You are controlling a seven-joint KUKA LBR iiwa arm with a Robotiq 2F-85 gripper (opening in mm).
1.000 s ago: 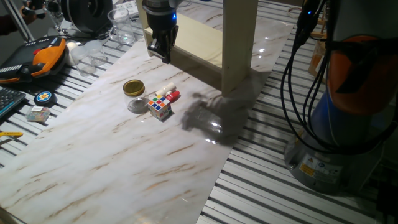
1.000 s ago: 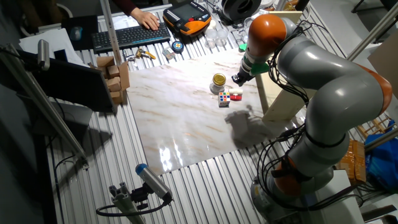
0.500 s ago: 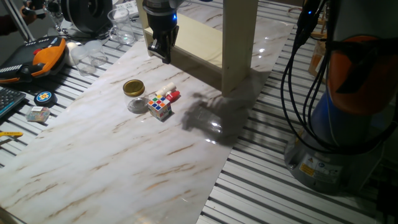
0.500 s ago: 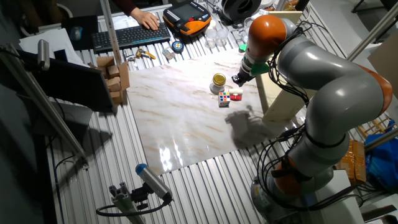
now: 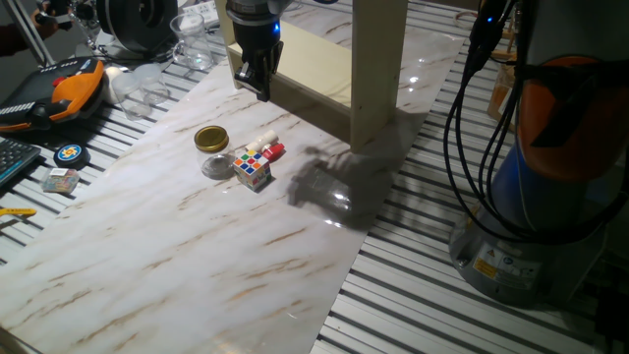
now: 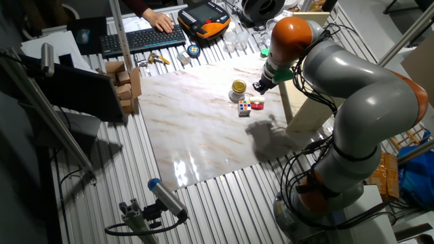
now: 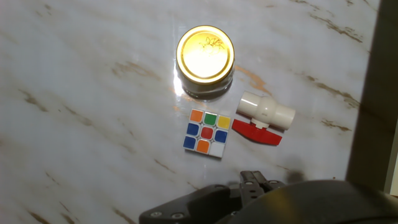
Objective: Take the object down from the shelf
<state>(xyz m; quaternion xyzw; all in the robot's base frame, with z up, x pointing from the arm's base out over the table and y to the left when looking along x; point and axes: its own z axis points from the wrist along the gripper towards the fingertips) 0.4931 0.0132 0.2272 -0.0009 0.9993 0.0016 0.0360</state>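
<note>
Now my claw (image 5: 257,79) hangs near the shelf (image 5: 339,59), fully shut, and I should approach slowly, avoiding the side panel.

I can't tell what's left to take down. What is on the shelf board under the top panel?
The visible stretch of the shelf board looks bare. The gripper and an upright panel cover part of it, so anything there can't be seen.

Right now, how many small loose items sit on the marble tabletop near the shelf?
3, clustered together: a gold-lidded glass jar, a multicoloured puzzle cube just beside it, and a white plastic valve with a red handle next to the cube. Others may be hidden behind the shelf.
</note>
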